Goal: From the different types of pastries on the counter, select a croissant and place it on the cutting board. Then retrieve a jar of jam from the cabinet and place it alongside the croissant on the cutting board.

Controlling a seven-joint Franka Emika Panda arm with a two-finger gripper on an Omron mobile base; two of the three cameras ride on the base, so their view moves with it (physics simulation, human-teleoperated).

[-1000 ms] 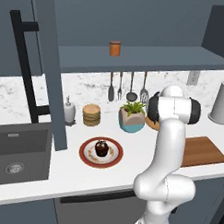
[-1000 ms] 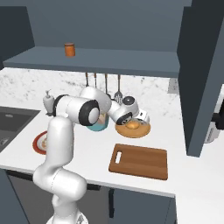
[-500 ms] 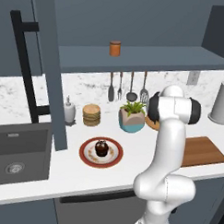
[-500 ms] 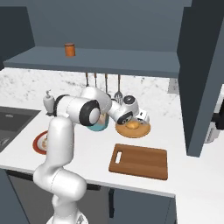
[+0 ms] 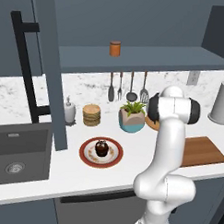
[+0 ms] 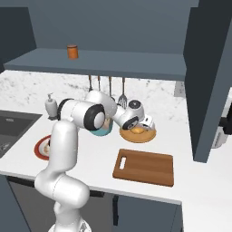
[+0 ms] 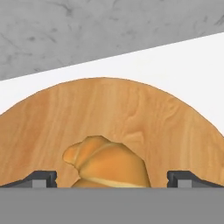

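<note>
Hand view: the croissant (image 7: pixel 107 164) lies on a round tan wooden plate (image 7: pixel 131 118), at the 6 o'clock edge of the picture. It is a lumpy golden-yellow pastry with paler ridges along its folds and a rounded, darker nub at its 10 o'clock end. As far as it shows, its long axis runs from about 10 o'clock down toward 4 o'clock; its lower part is cut off by the picture's edge, so the far tip cannot be judged. The gripper (image 7: pixel 112 178) stands spread wide, one dark fingertip (image 7: pixel 41 178) at 9 o'clock of the pastry and the other at 3 o'clock, both clear of it, with the pastry between them. Beyond the plate, at 12 o'clock, lie the white counter (image 7: pixel 175 57) and the grey marbled wall.

Right base view: the gripper (image 6: pixel 144 126) hangs over the plate (image 6: pixel 147 135), where a patch of the golden croissant (image 6: pixel 136 130) shows just beneath the hand. The cutting board (image 6: pixel 144 166), brown with a darker rim, lies bare on the counter at 6 o'clock of the plate, its slot handle at its 9 o'clock end. The jar of jam (image 6: pixel 72 51), orange-brown and cylindrical, stands upright on the cabinet (image 6: pixel 104 61) shelf.

Left base view: the chocolate cupcake (image 5: pixel 101 148) sits on a red-rimmed plate (image 5: pixel 88 157); the stack of tan round cakes (image 5: pixel 91 115) stands at 11 o'clock of it, beside a potted plant (image 5: pixel 131 116).
</note>
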